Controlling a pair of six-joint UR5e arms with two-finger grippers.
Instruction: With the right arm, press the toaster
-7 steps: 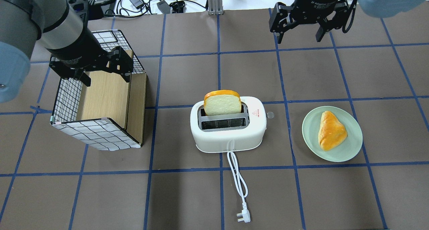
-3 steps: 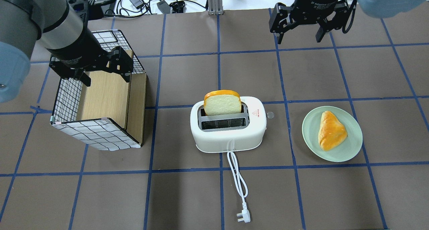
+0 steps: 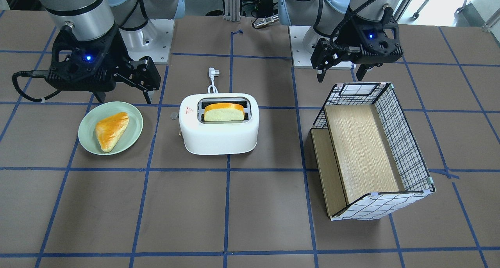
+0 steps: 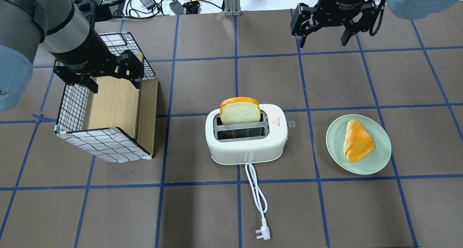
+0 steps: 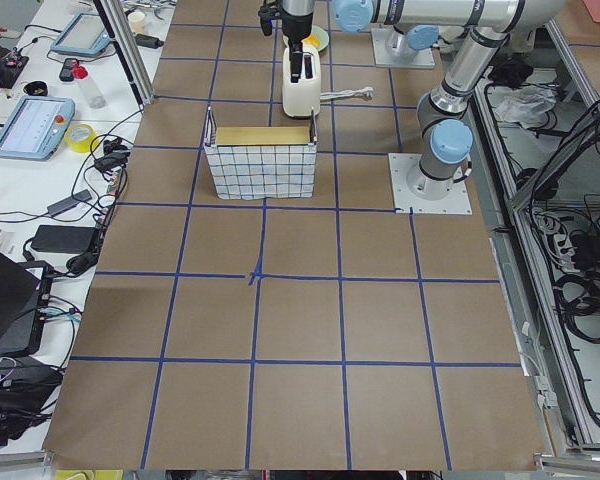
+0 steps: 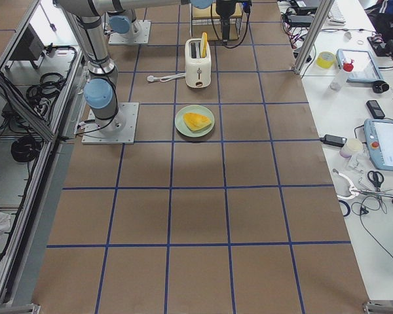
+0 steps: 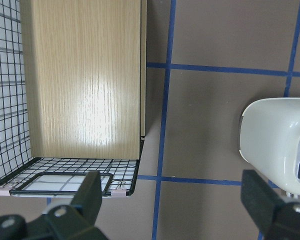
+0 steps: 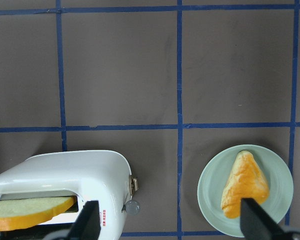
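The white two-slot toaster [image 4: 246, 143] stands mid-table with a slice of bread [image 4: 240, 110] upright in its far slot. Its small grey lever knob [image 4: 291, 124] sticks out on the side toward the plate and also shows in the right wrist view [image 8: 132, 207]. The cord and plug [image 4: 263, 234] trail toward the robot. My right gripper [image 4: 323, 42] is open and empty. It hangs above the table beyond the toaster and plate, apart from both [image 3: 124, 96]. My left gripper [image 4: 115, 84] is open and empty over the far end of the checked box [image 4: 108, 143].
A green plate [image 4: 378, 161] with a triangular pastry [image 4: 357, 140] lies to the right of the toaster, close to the knob. The checked wire-pattern box [image 3: 406, 143] with a wooden inside lies on its side to the left. Cables and tools lie past the table's far edge.
My right gripper has not moved. The toaster, bread, plate and left arm have not moved.
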